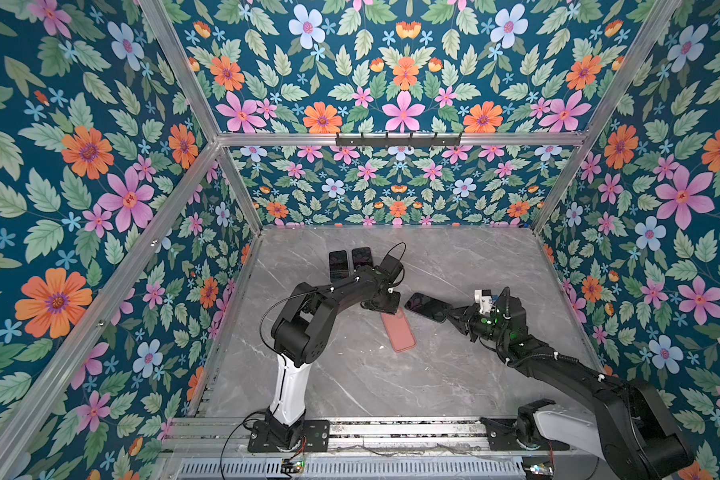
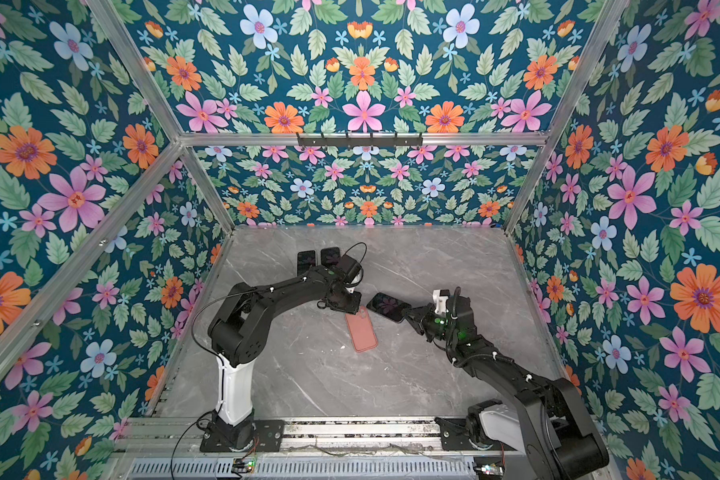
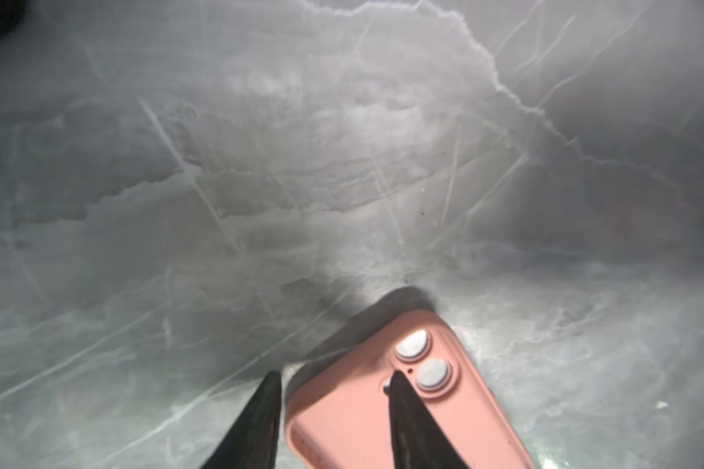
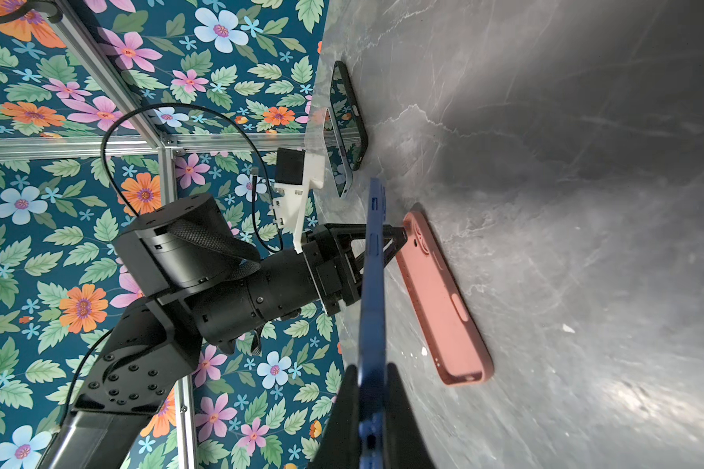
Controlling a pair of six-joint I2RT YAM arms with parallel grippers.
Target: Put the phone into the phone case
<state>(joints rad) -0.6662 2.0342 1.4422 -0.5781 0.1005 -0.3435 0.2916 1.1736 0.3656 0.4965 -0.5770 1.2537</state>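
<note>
One phone clamped in right end effector; face-down case, edge straddled by half-open left end effector, probably to be flipped.

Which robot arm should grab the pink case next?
Probably the left. The left gripper has its jaws astride the pink phone case edge by the camera holes; the right gripper is busy, shut on the blue phone.

Parted left tool straddles phone case corner.
</note>
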